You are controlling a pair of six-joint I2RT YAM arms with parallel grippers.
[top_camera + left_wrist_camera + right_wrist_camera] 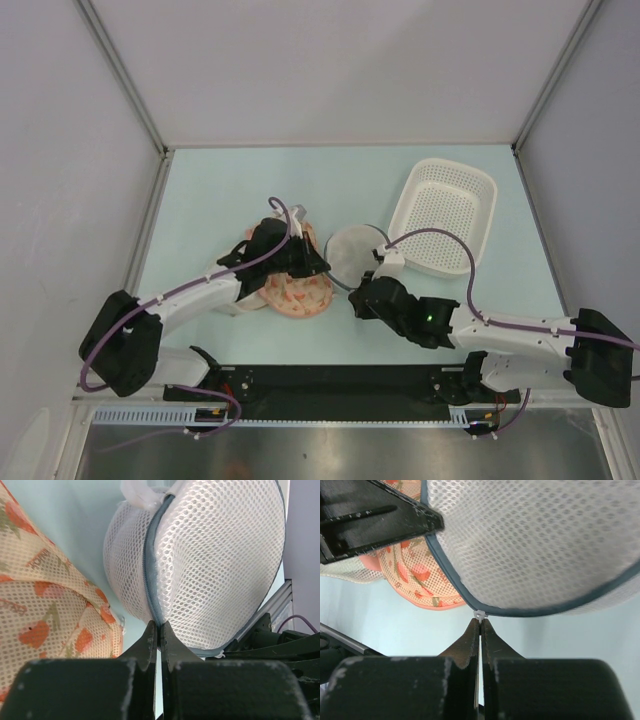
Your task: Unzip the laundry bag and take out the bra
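Little is done yet. The small round white mesh laundry bag (355,250) with a dark navy zipper band is mid-counter (220,190), between a peach floral padded item (295,292) on the left and a white perforated plastic basket (445,215) on the right, and its zip looks closed. The left end effector (159,626) is pinched tight on the band, and the right end effector (480,622) on a small white tab (480,615) at the rim. No bra shows, so unzipping and removal both remain.

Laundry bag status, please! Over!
Left tool shut on laundry bag rim. Right tool shut on white pull tab. Zipper looks closed, bra unseen. Floral item beside it.
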